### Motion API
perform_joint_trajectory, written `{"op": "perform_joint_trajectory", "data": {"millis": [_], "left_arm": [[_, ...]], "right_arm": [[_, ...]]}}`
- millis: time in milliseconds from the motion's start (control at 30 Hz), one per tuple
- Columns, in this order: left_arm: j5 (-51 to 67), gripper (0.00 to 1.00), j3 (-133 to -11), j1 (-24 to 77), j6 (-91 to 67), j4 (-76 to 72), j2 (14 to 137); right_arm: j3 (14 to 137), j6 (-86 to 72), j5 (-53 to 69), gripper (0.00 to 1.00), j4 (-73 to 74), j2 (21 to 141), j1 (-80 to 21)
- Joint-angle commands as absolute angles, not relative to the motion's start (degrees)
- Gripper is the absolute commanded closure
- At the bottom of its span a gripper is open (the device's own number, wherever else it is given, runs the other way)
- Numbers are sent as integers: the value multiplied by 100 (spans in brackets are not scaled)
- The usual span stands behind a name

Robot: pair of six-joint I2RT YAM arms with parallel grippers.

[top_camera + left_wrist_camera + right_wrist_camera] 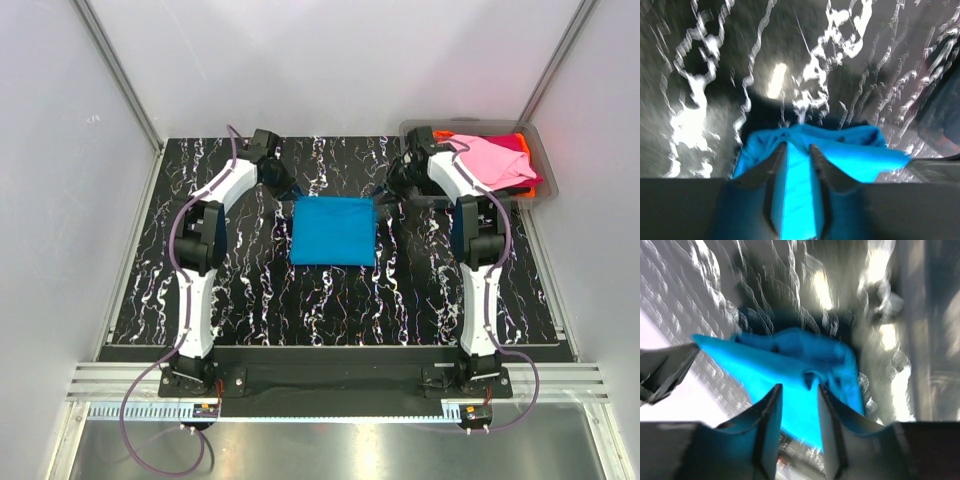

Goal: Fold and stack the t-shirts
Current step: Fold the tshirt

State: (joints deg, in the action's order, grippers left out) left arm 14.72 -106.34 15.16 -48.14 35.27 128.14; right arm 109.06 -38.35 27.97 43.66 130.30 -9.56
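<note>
**While the bright turquoise-blue cotton t-shirt [333, 230] lies folded, both jaws stand ajar**

You see it lying square at the centre of the black marbled table [240, 290]. Your left gripper [798, 147] sits at its 11 o'clock corner and your right gripper [799, 387] at 1 o'clock, each partly parted and clamping nothing. A light pink t-shirt [495, 160] tops the clear grey plastic bin [547, 168] at the table's 2 o'clock.

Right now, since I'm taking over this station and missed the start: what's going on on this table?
It's a t-shirt folding job. The blue t-shirt lies folded into a rectangle mid-table. The left gripper sits at its far left corner and the right gripper at its far right, both with jaws parted. A pink t-shirt and others wait in the bin.
</note>
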Motion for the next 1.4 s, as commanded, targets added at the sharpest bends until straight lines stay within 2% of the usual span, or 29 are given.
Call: {"op": "perform_joint_trajectory", "data": {"millis": [0, 100, 133, 200, 467, 600, 733, 967, 1367], "left_arm": [[1292, 66, -11643, 1301, -4044, 3883, 13069], [1134, 58, -11980, 1283, -3597, 4148, 12737], [1108, 51, -11771, 1292, -3534, 4140, 12570], [1072, 47, -11489, 1309, -3350, 4131, 11990], [1546, 46, -9318, 1686, -3041, 3570, 10539], [1512, 46, -8466, 1881, -3067, 3314, 9968], [1670, 46, -7868, 1986, -3208, 3120, 9598], [1740, 47, -7603, 1986, -3076, 3111, 9606], [1749, 43, -7251, 1925, -2707, 3164, 9756]], "right_arm": [[12336, -3069, 1883, 57, 5197, 13516, -800], [13507, -2506, 1091, 50, 5904, 13764, -791], [13596, -2374, 1020, 50, 6124, 13711, -800], [13334, -2312, 1037, 50, 6091, 13282, -870], [11078, -2127, 1468, 46, 5221, 11832, -1476], [10565, -2162, 1644, 47, 4861, 11751, -1564], [10696, -2136, 1670, 47, 4843, 12128, -1573], [11346, -1872, 1538, 47, 4816, 12840, -1573], [12181, -1969, 1565, 55, 4966, 13570, -1573]]}}
